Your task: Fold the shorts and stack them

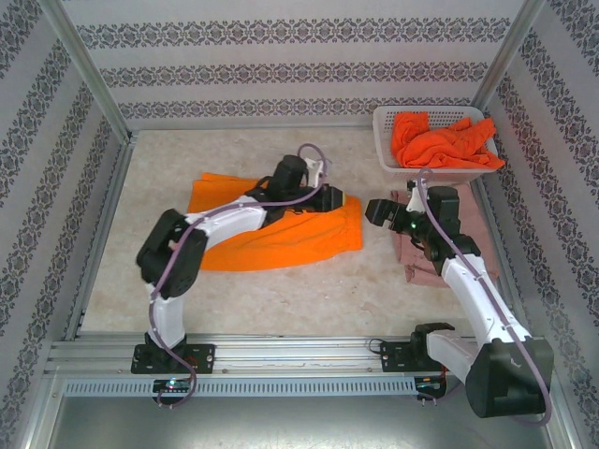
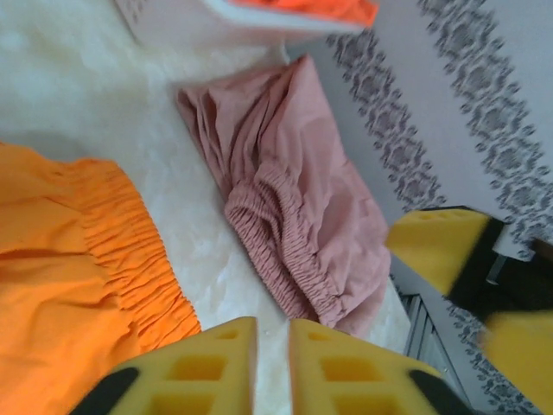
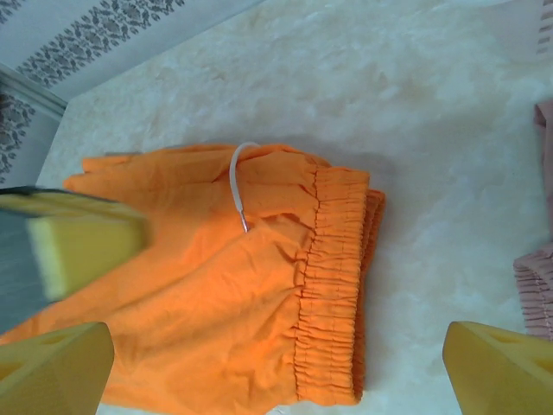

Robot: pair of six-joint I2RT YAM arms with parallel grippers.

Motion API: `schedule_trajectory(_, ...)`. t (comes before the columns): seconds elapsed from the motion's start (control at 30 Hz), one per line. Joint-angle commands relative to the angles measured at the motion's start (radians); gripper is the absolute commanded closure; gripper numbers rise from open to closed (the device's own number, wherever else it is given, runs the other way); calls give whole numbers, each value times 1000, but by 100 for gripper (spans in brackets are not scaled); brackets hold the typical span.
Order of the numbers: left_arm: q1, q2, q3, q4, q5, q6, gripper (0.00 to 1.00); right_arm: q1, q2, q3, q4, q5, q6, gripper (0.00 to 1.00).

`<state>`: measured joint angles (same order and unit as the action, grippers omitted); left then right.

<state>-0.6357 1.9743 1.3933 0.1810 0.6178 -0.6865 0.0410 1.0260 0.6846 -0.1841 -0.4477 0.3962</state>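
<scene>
Left claw point(image 2: 272, 335) nearly closed over cream tabletop point(image 1: 281, 290); patterned walls point(image 1: 299, 56) around.

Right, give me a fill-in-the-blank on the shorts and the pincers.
The red-orange shorts sit in the ____.
The orange shorts lie spread on the ____.
The right pincer stands ____.
Missing words: basket, table, open.
</scene>
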Motion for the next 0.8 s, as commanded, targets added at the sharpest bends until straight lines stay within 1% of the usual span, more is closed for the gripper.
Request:
schedule_trajectory(0.0, -9, 98, 80, -21, 14, -16, 88, -13, -25, -35, 28, -1, -59, 2)
schedule_trajectory(0.13, -16, 199, 108, -19, 6, -29, 92, -15, 7, -43, 28, -46, -56, 2)
schedule_trajectory(0.27, -16, 240, 77, -29, -26, -12, 93, -18, 91, -28, 25, -79, -21, 2)
schedule_trajectory(0.4, -10, 237, 1, -3, -48, -10, 94, -18, 215, -8, 37, -156, 16, 2)
schedule_trajectory(0.57, 18, 218, -135, 124, -32, -68, 94, -15, 375, 43, 57, -242, 81, 2)
schedule_trajectory(0.67, 36, 190, -212, 204, -23, -99, 94, -8, 453, 77, 57, -262, 110, 2)
schedule_trajectory(0.77, 43, 172, -254, 223, -23, -96, 94, 13, 509, 97, 73, -261, 133, 2)
